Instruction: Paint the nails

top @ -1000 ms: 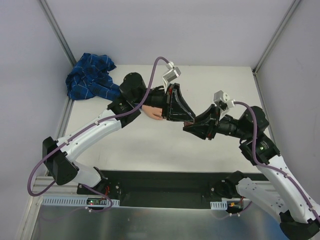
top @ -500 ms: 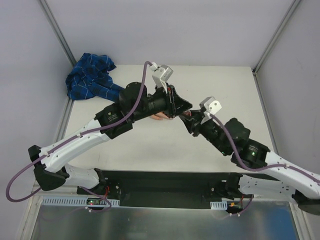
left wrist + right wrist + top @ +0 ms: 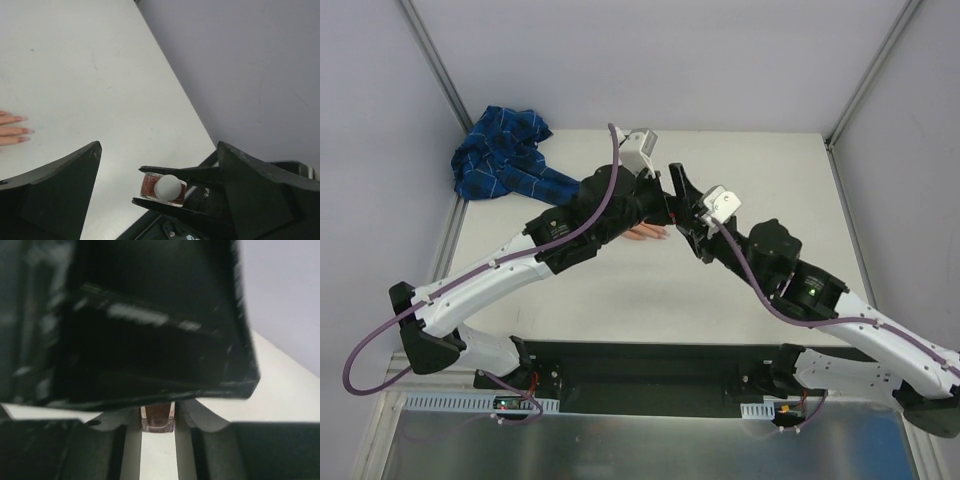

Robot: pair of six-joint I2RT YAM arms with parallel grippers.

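Observation:
A small polish bottle (image 3: 167,189) with red-brown liquid and a round white top is pinched between the thin fingers of my right gripper (image 3: 158,427), which is shut on it. In the right wrist view the bottle (image 3: 158,416) shows just under a black finger that blocks most of the picture. My left gripper (image 3: 159,150) stands wide open, one finger on each side of the bottle and apart from it. The pale fake hand (image 3: 645,233) lies flat on the table beside both grippers (image 3: 680,210). Its pinkish nails (image 3: 23,118) show at the left edge of the left wrist view.
The blue plaid sleeve (image 3: 505,155) lies bunched in the far left corner. Grey walls (image 3: 240,65) close the table at the back and sides. The black base rail (image 3: 650,365) runs along the near edge.
My left gripper closed near the bottle about a second ago and now stands wide open. The right arm has carried the bottle farther back, towards the left gripper and the fake hand.

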